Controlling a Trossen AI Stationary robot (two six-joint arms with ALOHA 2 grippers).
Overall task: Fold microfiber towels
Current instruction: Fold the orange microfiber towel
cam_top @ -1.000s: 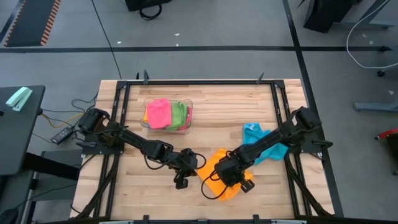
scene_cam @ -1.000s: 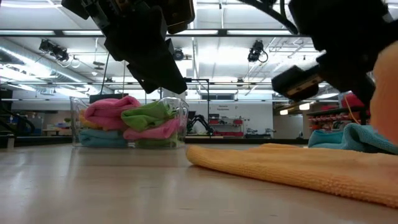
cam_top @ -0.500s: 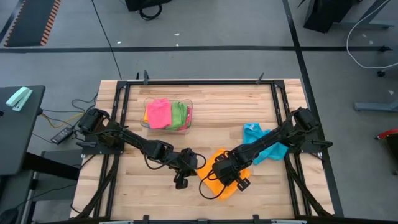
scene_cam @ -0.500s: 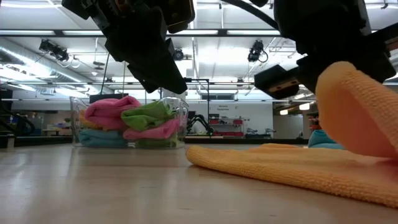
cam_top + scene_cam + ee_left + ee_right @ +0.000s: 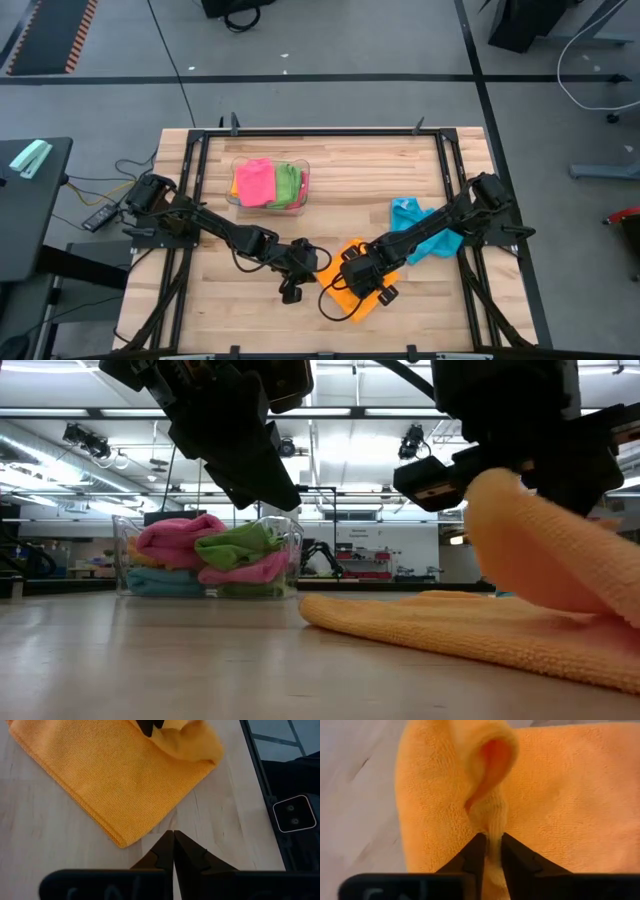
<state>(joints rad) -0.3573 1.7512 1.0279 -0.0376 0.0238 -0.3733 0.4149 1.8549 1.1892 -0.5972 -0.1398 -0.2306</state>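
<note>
An orange-yellow microfiber towel point(image 5: 356, 303) lies on the wooden table near its front edge, with one part raised in an arch point(image 5: 530, 550) over the flat rest point(image 5: 470, 632). My right gripper point(image 5: 490, 844) stands over it, opening around the cloth. To the towel's left, my left gripper point(image 5: 173, 836) hangs shut above the bare wood point(image 5: 292, 292), just off the towel's corner point(image 5: 120, 841), touching nothing. A blue towel point(image 5: 425, 236) lies crumpled to the right. My right gripper is opening around a bunched ridge of the orange towel point(image 5: 489, 822) between its two fingers; it looks like several layers. The fingers come steeply from above. The bunched part is lifted and curls over slack, while the rest of the towel lies flat on the table.
A clear plastic bin point(image 5: 232, 192) at the far middle-left holds pink point(image 5: 254, 181) and green point(image 5: 288, 184) towels. Dark frame rails point(image 5: 196, 200) run along the table's sides. Bare wood lies at the near left.
My right gripper has gone toward the table's left edge with the towel's lifted part and has tipped. That part has folded over further across the flat rest, which stayed where it was.
</note>
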